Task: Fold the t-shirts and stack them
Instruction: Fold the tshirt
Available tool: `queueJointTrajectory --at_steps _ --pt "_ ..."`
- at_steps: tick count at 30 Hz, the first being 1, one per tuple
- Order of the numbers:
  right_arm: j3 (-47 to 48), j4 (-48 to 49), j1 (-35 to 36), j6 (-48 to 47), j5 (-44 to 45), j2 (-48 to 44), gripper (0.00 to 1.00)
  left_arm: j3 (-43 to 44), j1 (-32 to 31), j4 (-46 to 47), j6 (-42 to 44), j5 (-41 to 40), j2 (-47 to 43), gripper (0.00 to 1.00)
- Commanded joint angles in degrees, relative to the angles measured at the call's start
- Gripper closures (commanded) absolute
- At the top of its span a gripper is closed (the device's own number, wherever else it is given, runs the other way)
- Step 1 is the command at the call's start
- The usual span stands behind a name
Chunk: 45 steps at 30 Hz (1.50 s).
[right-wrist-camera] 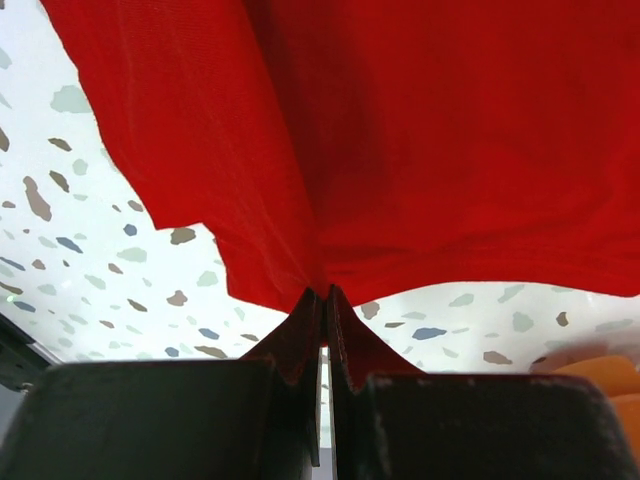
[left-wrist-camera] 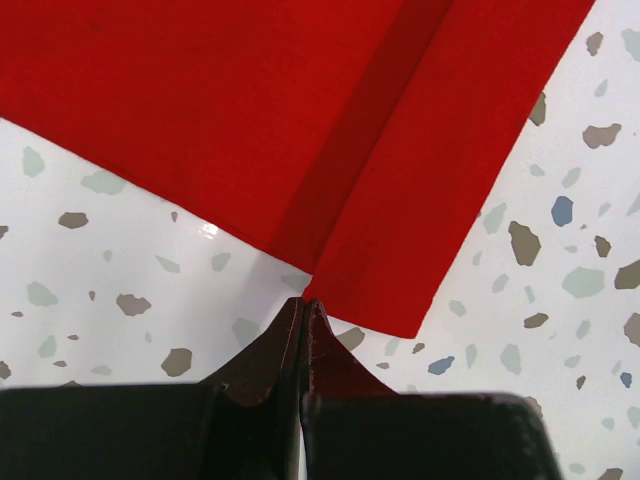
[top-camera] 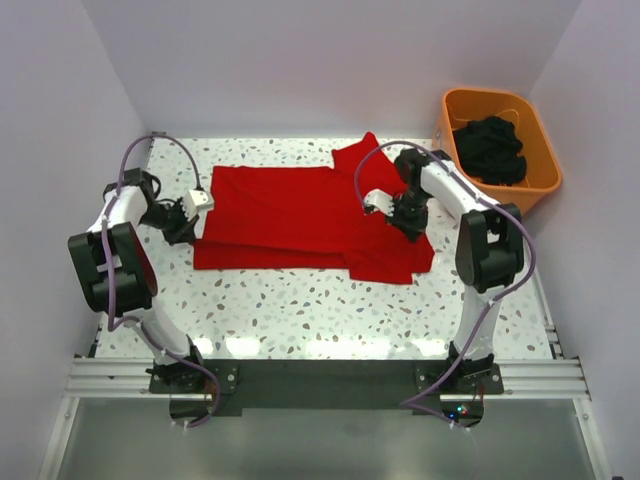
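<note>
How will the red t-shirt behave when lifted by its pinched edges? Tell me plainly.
Probably floppy: the red t-shirt drapes and puckers where the right tool pinches it. Likely light, since the thin tips of the left tool hold a folded edge. It would probably sag between the two grips and drag on the table.

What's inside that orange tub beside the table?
The orange plastic tub holds a crumpled heap of black cloth. Whatever lies beneath that heap, and most of the tub's floor, is covered from view.
</note>
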Motion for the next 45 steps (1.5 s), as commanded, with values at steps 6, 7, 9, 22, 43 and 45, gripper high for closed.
queueJointTrajectory --at_steps 6,7,9,22,43,45 --pt "6.9 -4.1 -1.6 -2.4 -1.6 2.3 1.0 5.0 -0.4 1.1 -1.9 0.7 1.8 1.0" --pt "7.4 -4.4 -2.0 -2.6 -1.7 2.6 1.0 5.1 -0.4 1.2 -2.1 0.5 1.9 1.0" --pt "8.4 -5.1 -2.2 -3.2 -1.4 3.4 1.0 5.4 -0.4 1.9 -2.4 0.3 2.4 1.0" --pt "12.5 -5.9 -2.3 -3.5 -0.7 7.8 1.0 6.4 -3.4 5.5 -5.9 -0.8 5.6 1.0" --pt "17.5 -2.2 -2.5 1.4 1.8 13.1 0.81 5.1 -3.5 9.3 -9.9 -5.1 7.6 0.97" --pt "19.2 -2.9 -3.4 4.3 1.7 13.6 0.65 5.7 -2.9 9.5 -13.3 -5.3 7.4 0.72"
